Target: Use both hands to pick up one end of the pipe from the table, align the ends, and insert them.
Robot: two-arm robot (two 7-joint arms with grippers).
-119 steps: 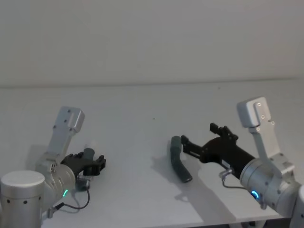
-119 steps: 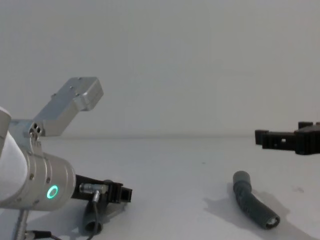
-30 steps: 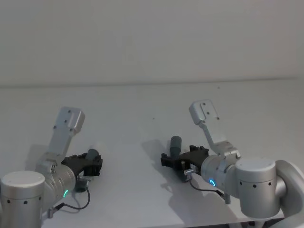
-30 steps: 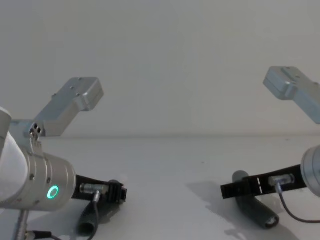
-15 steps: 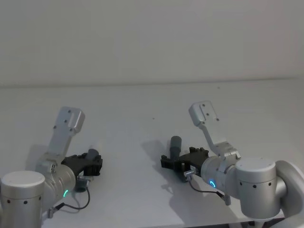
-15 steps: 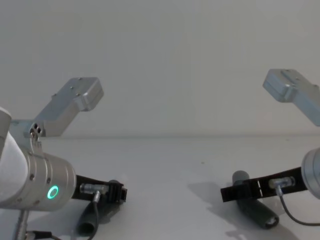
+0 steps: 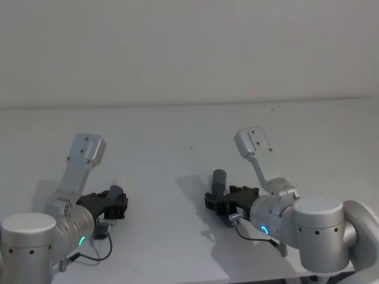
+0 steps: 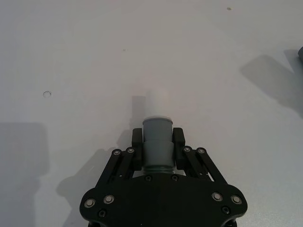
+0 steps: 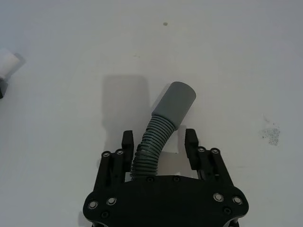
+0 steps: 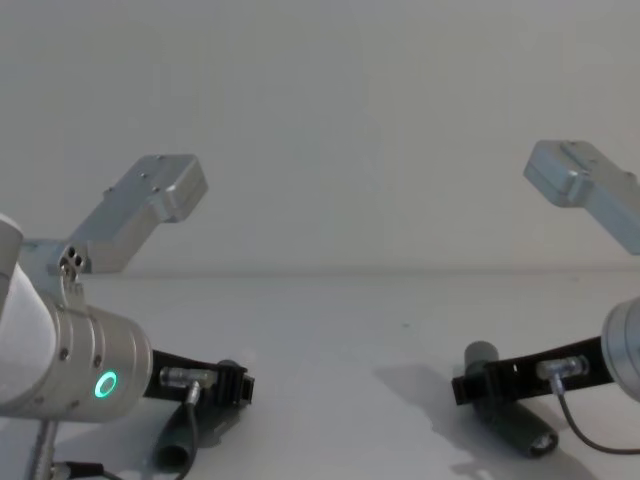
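White-tipped pipe piece [image 8: 156, 124] clamped in left claw [image 8: 157, 141]; right claw [image 9: 158, 138] apart, straddling grey-cuffed piece [image 9: 174, 105].

No writing, label, brand, number or sign can be read anywhere: none on the left claw [image 8: 157, 142], the right claw [image 9: 159, 137], the white-tipped pipe piece [image 8: 156, 126], the grey-cuffed pipe piece [image 9: 174, 103] or the white bench [image 7: 177, 124].
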